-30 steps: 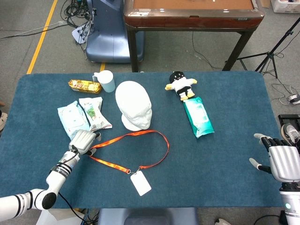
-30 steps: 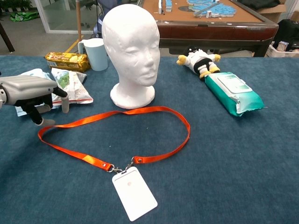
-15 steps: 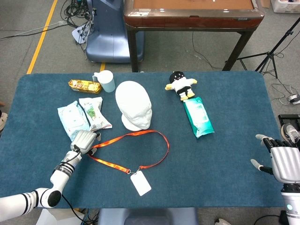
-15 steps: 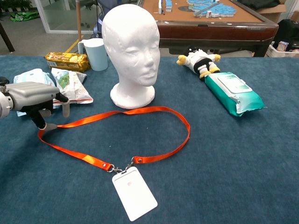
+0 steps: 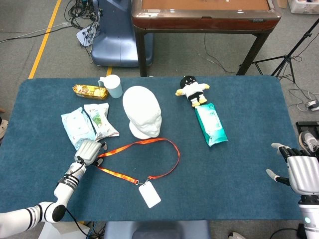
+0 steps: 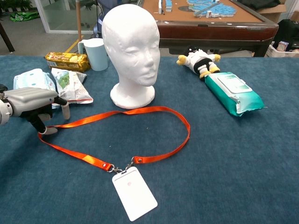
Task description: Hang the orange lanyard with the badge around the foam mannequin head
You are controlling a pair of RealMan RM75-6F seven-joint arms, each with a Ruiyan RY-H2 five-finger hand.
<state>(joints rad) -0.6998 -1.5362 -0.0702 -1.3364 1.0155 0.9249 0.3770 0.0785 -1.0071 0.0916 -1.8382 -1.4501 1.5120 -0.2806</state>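
Note:
The orange lanyard [image 5: 175,149] lies flat on the blue table in a wide loop, with its white badge [image 5: 149,194] at the near end. In the chest view the lanyard [image 6: 140,110] runs just in front of the white foam mannequin head [image 6: 131,46], which stands upright behind it. My left hand [image 6: 32,100] hovers low over the loop's left bend. Its thumb tip touches the strap there while its other fingers stay apart above it. In the head view that left hand [image 5: 88,151] covers the bend. My right hand [image 5: 299,172] is over the table's right edge, fingers spread, holding nothing.
Two wipe packs [image 5: 89,124] lie just behind my left hand. A gold snack bag [image 5: 89,90] and a pale blue cup [image 5: 113,85] stand at the back left. A plush toy [image 5: 192,90] and a teal wipes pack [image 5: 210,124] lie right of the mannequin head.
My left hand has shifted slightly lower onto the strap's left bend. The lanyard, the badge and the right hand have not moved.

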